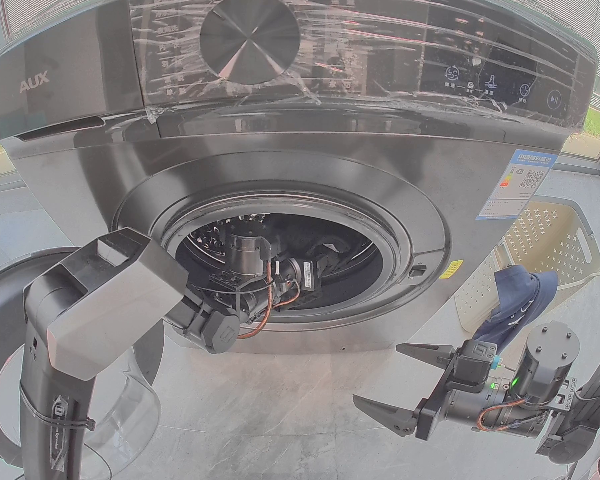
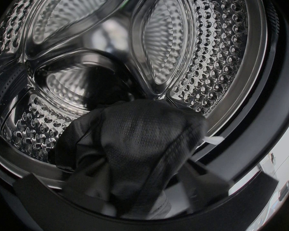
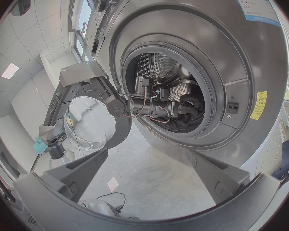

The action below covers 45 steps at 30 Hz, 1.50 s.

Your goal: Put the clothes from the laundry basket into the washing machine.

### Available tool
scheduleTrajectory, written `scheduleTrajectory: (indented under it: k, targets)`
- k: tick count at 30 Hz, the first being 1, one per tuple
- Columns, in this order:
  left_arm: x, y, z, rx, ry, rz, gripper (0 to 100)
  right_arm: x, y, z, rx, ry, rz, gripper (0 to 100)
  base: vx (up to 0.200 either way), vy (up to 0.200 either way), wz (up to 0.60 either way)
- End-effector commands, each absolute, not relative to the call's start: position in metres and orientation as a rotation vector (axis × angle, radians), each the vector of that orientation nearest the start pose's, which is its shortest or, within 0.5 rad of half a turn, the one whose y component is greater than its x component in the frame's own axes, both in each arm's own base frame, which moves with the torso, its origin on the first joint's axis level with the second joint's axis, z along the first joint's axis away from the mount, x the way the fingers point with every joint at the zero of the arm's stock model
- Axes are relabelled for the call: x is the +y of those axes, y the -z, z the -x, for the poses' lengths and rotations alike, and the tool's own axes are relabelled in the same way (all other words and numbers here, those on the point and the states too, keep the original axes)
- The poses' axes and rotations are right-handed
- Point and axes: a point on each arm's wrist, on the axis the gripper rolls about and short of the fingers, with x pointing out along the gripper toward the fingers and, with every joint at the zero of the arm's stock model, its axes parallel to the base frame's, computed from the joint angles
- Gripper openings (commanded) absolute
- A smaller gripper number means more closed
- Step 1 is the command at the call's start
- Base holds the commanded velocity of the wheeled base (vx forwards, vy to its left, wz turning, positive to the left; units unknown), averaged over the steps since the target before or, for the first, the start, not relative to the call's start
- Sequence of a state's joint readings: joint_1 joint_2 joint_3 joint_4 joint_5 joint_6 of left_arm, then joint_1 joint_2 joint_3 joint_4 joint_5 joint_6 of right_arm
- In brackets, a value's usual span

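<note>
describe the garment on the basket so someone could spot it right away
Look to the right of the washing machine for the pale perforated basket on the floor. A garment is draped over its rim. It is navy blue, unlike the black cloth lying in the drum.
</note>
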<state>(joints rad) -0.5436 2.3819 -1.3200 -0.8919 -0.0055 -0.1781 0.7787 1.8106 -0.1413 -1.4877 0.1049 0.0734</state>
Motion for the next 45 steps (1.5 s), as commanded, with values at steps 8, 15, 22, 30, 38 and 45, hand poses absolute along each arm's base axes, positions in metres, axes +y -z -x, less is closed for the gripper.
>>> scheduleTrajectory:
  k: [8,15,22,30,38,45]
  targets:
    - [-0.249,-0.079,-0.446,0.008,0.388,0.201,0,0.164,-0.09,-0.162,0.218,-0.875,-0.004,100,0.0,0.0,0.0]
    - [-0.24,-0.096,-0.465,-0.085,0.318,0.252,0,0.164,-0.09,-0.162,0.218,-0.875,-0.004,100,0.0,0.0,0.0]
    - [-0.236,-0.101,-0.465,-0.105,0.286,0.274,100,0.166,-0.087,-0.163,0.233,-0.881,-0.004,100,0.0,0.0,0.0]
    - [-0.239,-0.096,-0.423,0.109,0.34,0.199,100,0.167,-0.086,-0.162,0.235,-0.884,-0.004,100,0.0,0.0,0.0]
    - [-0.242,-0.071,-0.385,0.297,0.391,0.117,100,0.168,-0.083,-0.161,0.251,-0.886,-0.004,100,0.0,0.0,0.0]
    - [-0.238,-0.052,-0.389,0.337,0.363,0.097,100,0.168,-0.083,-0.16,0.253,-0.886,-0.005,100,0.0,0.0,0.0]
